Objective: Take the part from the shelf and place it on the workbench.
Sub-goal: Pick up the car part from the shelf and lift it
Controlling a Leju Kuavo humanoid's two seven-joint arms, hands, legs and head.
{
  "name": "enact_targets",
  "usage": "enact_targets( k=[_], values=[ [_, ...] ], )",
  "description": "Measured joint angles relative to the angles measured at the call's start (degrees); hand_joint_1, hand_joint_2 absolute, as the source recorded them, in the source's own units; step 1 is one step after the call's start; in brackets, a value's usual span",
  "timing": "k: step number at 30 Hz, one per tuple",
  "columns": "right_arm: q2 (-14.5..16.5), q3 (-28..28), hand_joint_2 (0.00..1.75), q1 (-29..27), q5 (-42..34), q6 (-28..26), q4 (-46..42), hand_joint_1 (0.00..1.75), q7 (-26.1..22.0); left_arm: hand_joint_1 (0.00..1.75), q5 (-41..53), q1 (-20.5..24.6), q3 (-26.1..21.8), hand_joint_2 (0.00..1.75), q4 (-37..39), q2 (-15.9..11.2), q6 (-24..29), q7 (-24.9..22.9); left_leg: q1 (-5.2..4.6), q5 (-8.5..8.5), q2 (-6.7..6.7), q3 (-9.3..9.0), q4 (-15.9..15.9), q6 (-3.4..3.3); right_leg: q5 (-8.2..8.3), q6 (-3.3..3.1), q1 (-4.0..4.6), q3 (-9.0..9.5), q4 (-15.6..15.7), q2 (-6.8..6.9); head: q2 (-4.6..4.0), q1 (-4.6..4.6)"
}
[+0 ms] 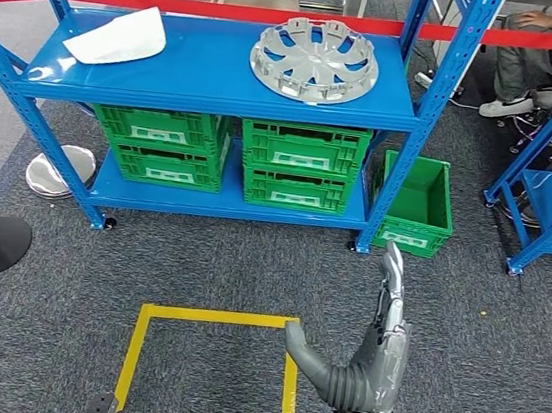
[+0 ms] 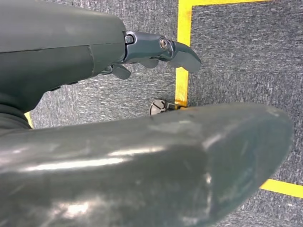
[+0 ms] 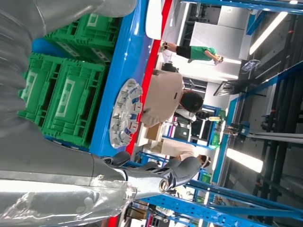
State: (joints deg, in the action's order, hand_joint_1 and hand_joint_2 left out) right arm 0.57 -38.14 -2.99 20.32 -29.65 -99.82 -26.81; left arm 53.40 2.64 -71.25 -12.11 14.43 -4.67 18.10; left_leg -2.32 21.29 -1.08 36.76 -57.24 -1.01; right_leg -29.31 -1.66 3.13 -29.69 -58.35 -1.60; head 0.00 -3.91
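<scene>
A silver wheel cover lies flat on the top board of the blue shelf, toward its right end. The right wrist view also catches the wheel cover on the shelf's edge. My right hand is raised in front of me, well short of the shelf, fingers straight and thumb spread, holding nothing. Its fingers reach out toward the shelf. My left hand hangs low over the grey carpet, fingers stretched out, empty.
A white sheet lies on the shelf's left end. Green crates fill the lower board, and another green crate sits on the floor at the right. A red barrier tape runs behind the shelf, with people beyond. Yellow floor tape marks a square near me.
</scene>
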Motion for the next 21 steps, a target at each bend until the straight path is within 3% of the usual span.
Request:
enact_targets(
  k=[13, 16, 17, 20, 21],
  values=[
    [0.26, 0.52, 1.75, -0.08, -3.57, -0.96, 0.11, 0.00, 1.75, 0.00, -0.02, -0.02, -0.04, 0.00, 0.00, 0.00, -0.12, 0.00, 0.00, 0.04, 0.00, 0.02, 0.03, -0.04, -0.02, -0.02, 0.01, 0.08, 0.19, 0.00, 0.00, -0.01],
    [0.44, 1.03, 0.44, -0.05, -5.80, 0.00, 0.20, 0.00, 1.91, 0.00, 0.00, -0.02, -0.05, 0.00, 0.00, 0.00, -0.12, 0.00, 0.01, 0.05, 0.00, 0.02, 0.10, -0.06, -0.01, -0.02, 0.02, 0.13, 0.35, 0.00, 0.00, 0.00],
    [0.44, 1.15, 0.44, -0.06, -6.83, 1.05, 0.21, 0.00, 2.02, 0.00, 0.00, -0.02, -0.05, 0.00, 0.00, 0.00, -0.13, 0.00, 0.01, 0.05, 0.00, 0.02, 0.15, -0.06, 0.00, -0.01, 0.02, 0.15, 0.43, 0.00, 0.00, -0.01],
    [0.44, 1.53, 1.75, -0.14, -8.61, 3.46, 0.24, 0.00, 1.71, 0.00, 0.02, -0.02, -0.07, 0.00, 0.00, 0.00, -0.16, 0.00, 0.02, 0.06, 0.00, 0.02, 0.23, -0.07, 0.02, 0.01, 0.02, 0.23, 0.62, 0.00, 0.00, -0.01],
    [0.44, 1.68, 1.75, -0.19, -8.64, 3.63, 0.24, 0.00, 1.42, 0.00, 0.02, -0.02, -0.07, 0.00, 0.00, 0.00, -0.16, 0.00, 0.02, 0.06, 0.00, 0.01, 0.25, -0.08, 0.01, 0.01, 0.03, 0.26, 0.67, 0.00, 0.00, 0.00]
  ],
)
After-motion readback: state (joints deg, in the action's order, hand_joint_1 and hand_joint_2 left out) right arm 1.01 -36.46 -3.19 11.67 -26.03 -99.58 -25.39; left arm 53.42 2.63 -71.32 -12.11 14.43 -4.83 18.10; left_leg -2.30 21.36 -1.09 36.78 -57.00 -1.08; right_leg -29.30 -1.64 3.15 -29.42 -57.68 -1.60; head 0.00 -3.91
